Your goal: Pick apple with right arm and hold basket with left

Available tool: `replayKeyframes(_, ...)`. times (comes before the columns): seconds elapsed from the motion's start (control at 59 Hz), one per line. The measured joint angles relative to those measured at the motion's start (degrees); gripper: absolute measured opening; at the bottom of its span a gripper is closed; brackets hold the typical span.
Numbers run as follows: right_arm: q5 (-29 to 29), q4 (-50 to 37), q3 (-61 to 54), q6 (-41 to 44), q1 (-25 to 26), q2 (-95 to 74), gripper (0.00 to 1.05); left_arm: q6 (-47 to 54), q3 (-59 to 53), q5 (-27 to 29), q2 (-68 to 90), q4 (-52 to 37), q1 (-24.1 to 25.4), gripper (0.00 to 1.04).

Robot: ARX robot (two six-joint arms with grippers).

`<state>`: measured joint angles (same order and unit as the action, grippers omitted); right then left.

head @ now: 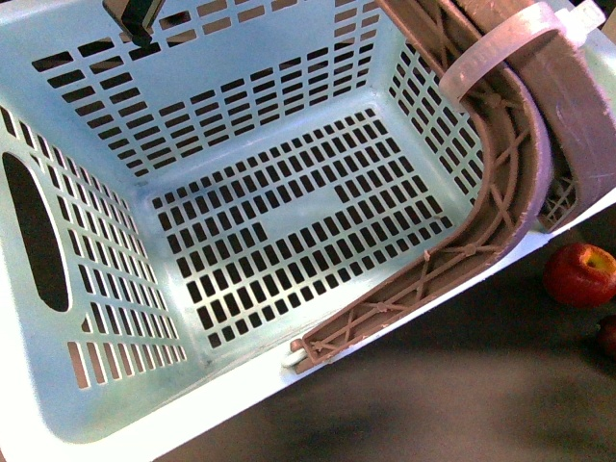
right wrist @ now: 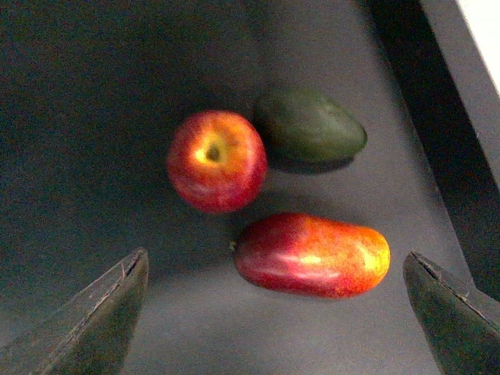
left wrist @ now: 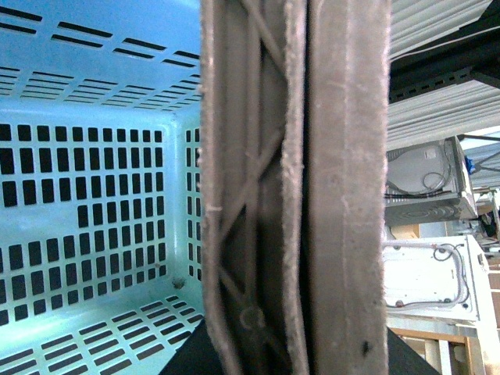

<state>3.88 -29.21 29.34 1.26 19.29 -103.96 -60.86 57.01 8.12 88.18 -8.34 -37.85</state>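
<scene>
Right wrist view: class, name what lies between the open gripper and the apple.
A long red-orange fruit lies between the right gripper and the apple, seen in the right wrist view.

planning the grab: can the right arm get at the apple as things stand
Probably yes: the right gripper is open above the apple, nothing covering it, though the green fruit and red-orange fruit lie close.

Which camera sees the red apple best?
The right wrist view: the whole apple sits in clear sight, yellow stem dimple showing. The front view catches it small at the picture's edge, outside the basket. The left wrist view shows basket and handles, no apple.
</scene>
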Motion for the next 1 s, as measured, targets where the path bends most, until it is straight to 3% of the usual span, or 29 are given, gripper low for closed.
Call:
replayKeyframes(0.424,-6.5,-0.6,12.1,1.2,-4.9,-17.8,0.96,0.0,0.0,0.0,0.0,0.0,-0.2,0.15)
replayKeyframes(0.763,-11.5,3.8,23.2,-1.9,-11.2,-26.8,0.96,0.0,0.0,0.0,0.0,0.0,-0.2,0.15)
replayKeyframes(1.0,-14.0,7.0,29.5,-4.4,-12.5,-31.1,0.96,0.0,0.0,0.0,0.0,0.0,-0.2,0.15)
